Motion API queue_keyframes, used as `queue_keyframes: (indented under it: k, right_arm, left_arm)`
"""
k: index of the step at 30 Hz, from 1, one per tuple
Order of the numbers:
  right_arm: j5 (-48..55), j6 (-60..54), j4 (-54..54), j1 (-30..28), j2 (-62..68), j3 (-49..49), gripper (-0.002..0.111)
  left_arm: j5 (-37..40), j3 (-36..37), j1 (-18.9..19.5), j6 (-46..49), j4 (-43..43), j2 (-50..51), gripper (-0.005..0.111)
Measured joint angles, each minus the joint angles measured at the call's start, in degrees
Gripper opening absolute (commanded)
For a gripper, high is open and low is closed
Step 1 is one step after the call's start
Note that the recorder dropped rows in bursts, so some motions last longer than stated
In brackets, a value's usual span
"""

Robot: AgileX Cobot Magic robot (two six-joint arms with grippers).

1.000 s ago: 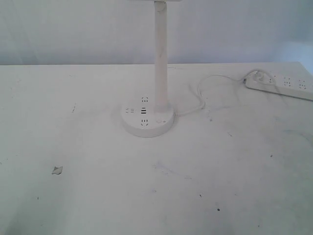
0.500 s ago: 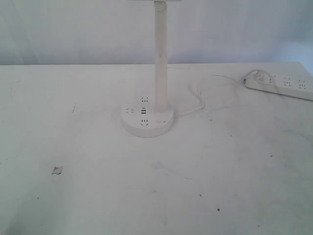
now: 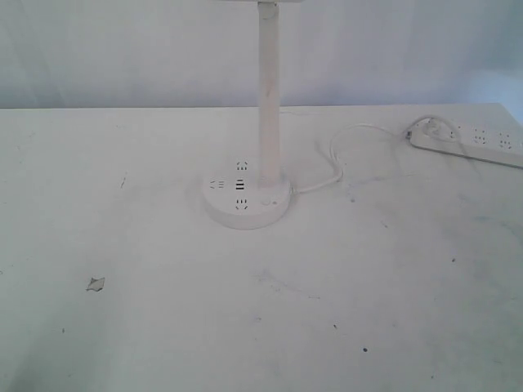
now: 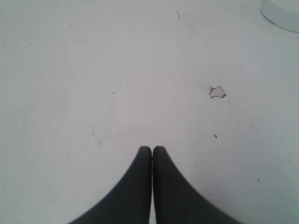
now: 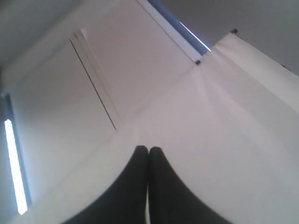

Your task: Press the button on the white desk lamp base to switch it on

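The white desk lamp base [image 3: 247,200] sits mid-table in the exterior view, a round disc with dark socket holes, a USB slot and a tall slim post [image 3: 270,90]. The button [image 3: 265,199] is a faint small circle near the post's foot. Neither arm shows in the exterior view. In the left wrist view my left gripper [image 4: 152,148] is shut with nothing in it, over bare table, and an edge of the base [image 4: 282,16] shows far off. In the right wrist view my right gripper [image 5: 148,149] is shut and empty, pointing at ceiling or wall panels.
A long white power strip [image 3: 470,140] lies at the back right, joined to the base by a looping white cord [image 3: 339,155]. A small chip or scrap [image 3: 96,283] lies on the table at front left, the same scrap [image 4: 217,91] showing in the left wrist view. The white table [image 3: 163,327] is scuffed.
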Motion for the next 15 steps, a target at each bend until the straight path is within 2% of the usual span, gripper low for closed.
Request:
queue_keyframes:
  k: [3,7,11,15]
  right_arm:
    - [-4.9,2.4,0.0,0.0,0.0,-1.9,0.000]
    - [-5.5,4.5,-2.4,0.0,1.3,-9.8,0.000]
    - [-8.1,10.7,-14.0,0.0,9.8,-21.7,0.000]
    - [-16.9,20.4,-30.9,0.0,20.3,-33.0,0.000]
  left_arm:
    - [0.0,0.0,0.0,0.0,0.0,0.0,0.000]
    - [0.0,0.0,0.0,0.0,0.0,0.0,0.000]
    - [0.0,0.0,0.0,0.0,0.0,0.0,0.000]
    - [0.0,0.0,0.0,0.0,0.0,0.0,0.000]
